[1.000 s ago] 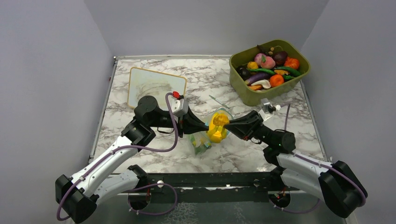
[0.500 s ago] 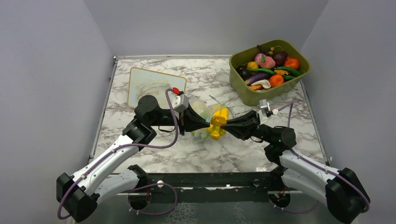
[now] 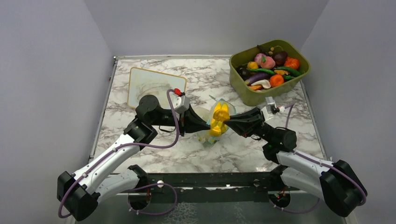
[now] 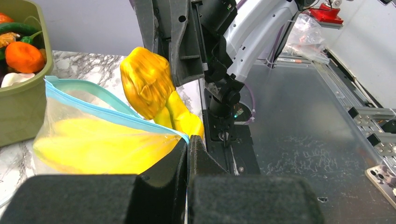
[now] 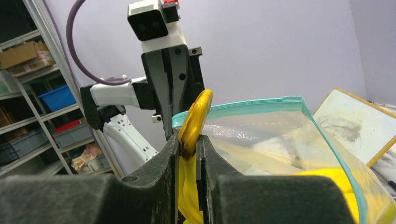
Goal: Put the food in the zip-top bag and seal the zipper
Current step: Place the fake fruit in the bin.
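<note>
The clear zip-top bag [image 3: 201, 114] is held up off the table between my two grippers. My left gripper [image 3: 204, 125] is shut on the bag's mouth edge, right at the teal zipper [image 4: 107, 112]; its jaws [image 4: 187, 142] pinch the strip's end. My right gripper [image 3: 227, 122] is shut on a yellow banana bunch [image 3: 218, 116] at the bag's open mouth. In the right wrist view the jaws [image 5: 190, 140] clamp the banana [image 5: 196, 112] beside the bag [image 5: 271, 126]. More yellow shows through the bag's wall [image 4: 93, 149]. The lettuce and orange piece cannot be made out.
An olive-green tub [image 3: 247, 91] full of toy produce stands at the far right. A wood-framed white board [image 3: 156, 86] lies at the far left. A thin clear strip [image 3: 218, 101] lies on the marble just behind the bag.
Both grippers still hold the bag and the banana bunch about where they were. The banana bunch now stands more upright at the bag's mouth.
</note>
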{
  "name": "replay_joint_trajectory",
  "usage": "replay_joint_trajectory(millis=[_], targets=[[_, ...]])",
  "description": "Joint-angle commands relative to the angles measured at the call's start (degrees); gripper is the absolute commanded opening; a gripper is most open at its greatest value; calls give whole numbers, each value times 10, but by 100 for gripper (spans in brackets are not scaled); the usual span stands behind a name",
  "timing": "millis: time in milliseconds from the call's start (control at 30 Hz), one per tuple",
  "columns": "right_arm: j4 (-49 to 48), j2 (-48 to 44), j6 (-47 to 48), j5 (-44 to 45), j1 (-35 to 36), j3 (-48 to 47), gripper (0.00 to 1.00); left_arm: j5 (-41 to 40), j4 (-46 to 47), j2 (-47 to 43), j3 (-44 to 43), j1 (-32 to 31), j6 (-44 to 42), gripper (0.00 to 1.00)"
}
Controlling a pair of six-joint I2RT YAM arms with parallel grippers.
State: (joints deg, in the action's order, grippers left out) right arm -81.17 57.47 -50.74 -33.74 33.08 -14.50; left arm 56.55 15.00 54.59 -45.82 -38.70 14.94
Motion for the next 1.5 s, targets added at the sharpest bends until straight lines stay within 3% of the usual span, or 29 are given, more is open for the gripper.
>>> replay_joint_trajectory(millis=[0, 200, 567, 700, 967, 1233, 1467], targets=[[-117, 3, 16, 41, 3, 20, 1, 34, 32, -8, -10, -1, 9, 0], [-168, 39, 23, 29, 3, 45, 1, 37, 37, -15, -18, -2, 30, 0], [-1, -43, 164, -11, 9, 36, 1, 0, 45, -12, -36, -1, 66, 0], [-12, -69, 148, -24, 9, 31, 1, -56, 46, -14, -22, -1, 88, 0], [-38, -61, 116, 11, 9, 61, 1, -123, 34, -21, 25, -1, 100, 12], [-33, 1, 122, 32, 10, 51, 1, -305, -109, -40, 35, -1, 116, 13], [-75, 67, 120, 22, 10, 39, 1, -352, -188, -34, 15, -2, 86, 11]])
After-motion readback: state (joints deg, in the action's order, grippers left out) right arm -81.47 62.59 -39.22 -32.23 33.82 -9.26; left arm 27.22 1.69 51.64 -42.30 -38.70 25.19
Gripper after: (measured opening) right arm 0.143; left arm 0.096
